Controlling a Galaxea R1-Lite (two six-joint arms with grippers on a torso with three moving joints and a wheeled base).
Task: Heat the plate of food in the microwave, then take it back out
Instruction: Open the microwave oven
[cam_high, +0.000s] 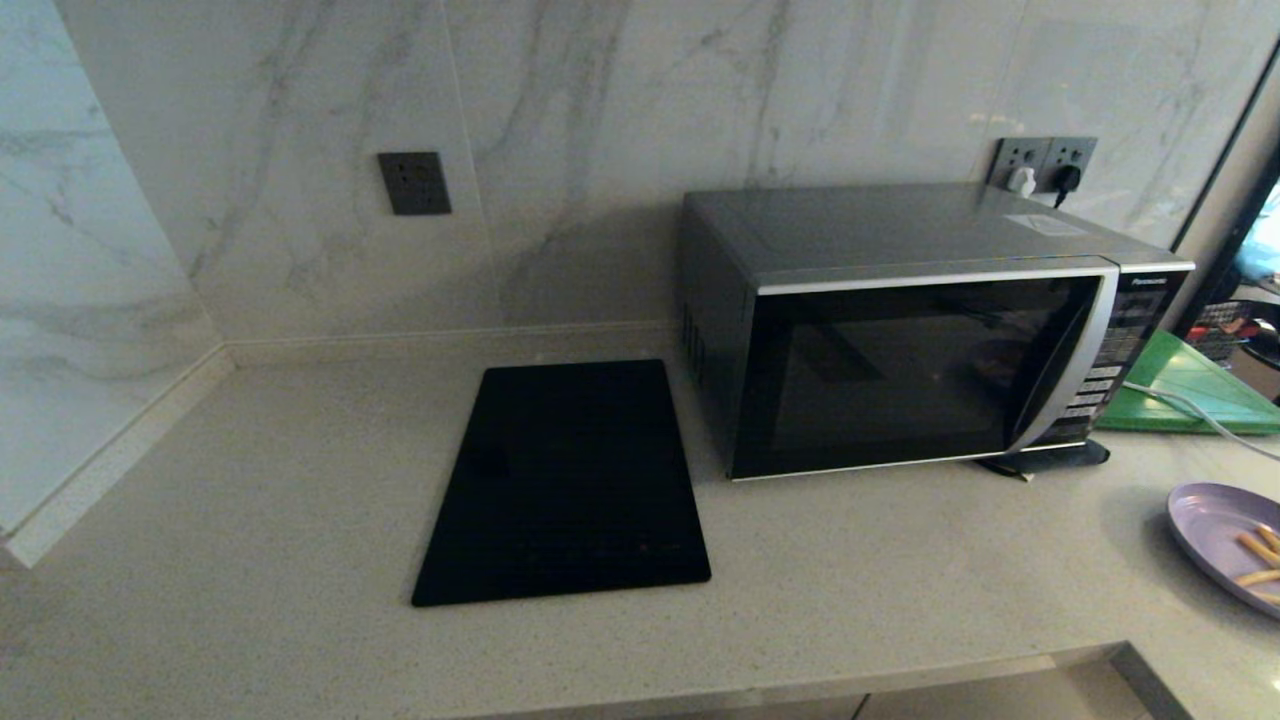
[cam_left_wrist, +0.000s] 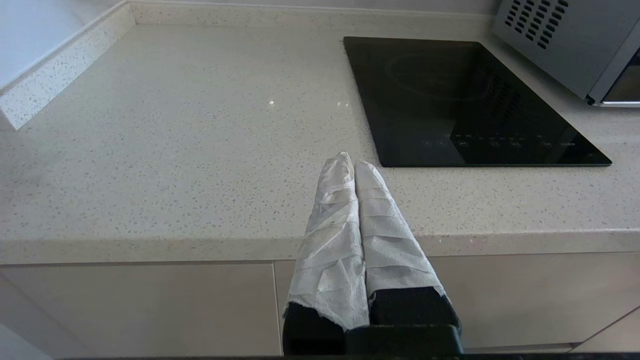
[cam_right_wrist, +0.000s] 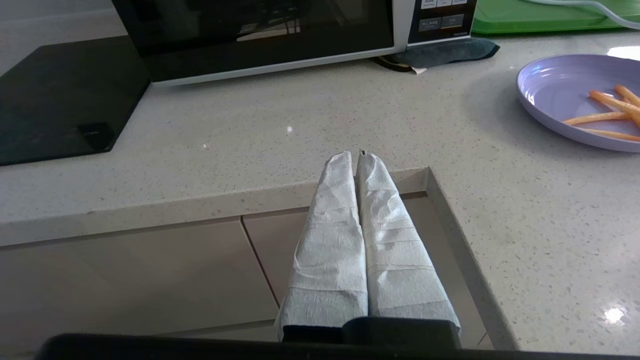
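Observation:
The silver-grey microwave (cam_high: 915, 330) stands at the back right of the counter, its dark glass door closed; its front also shows in the right wrist view (cam_right_wrist: 260, 35). The lavender plate of food (cam_high: 1225, 545) lies at the counter's right edge with a few orange sticks on it, also seen as the plate (cam_right_wrist: 565, 95). Neither arm shows in the head view. My left gripper (cam_left_wrist: 353, 161), wrapped in white tape, is shut and empty over the counter's front edge. My right gripper (cam_right_wrist: 357, 157) is shut and empty at the front edge, well short of the plate.
A flat black panel (cam_high: 570, 485) lies left of the microwave. A green board (cam_high: 1185, 385) with a white cable across it sits right of the microwave. A dark cloth (cam_high: 1050, 460) pokes out under the microwave's right corner. The counter steps back at a notch (cam_right_wrist: 450, 215).

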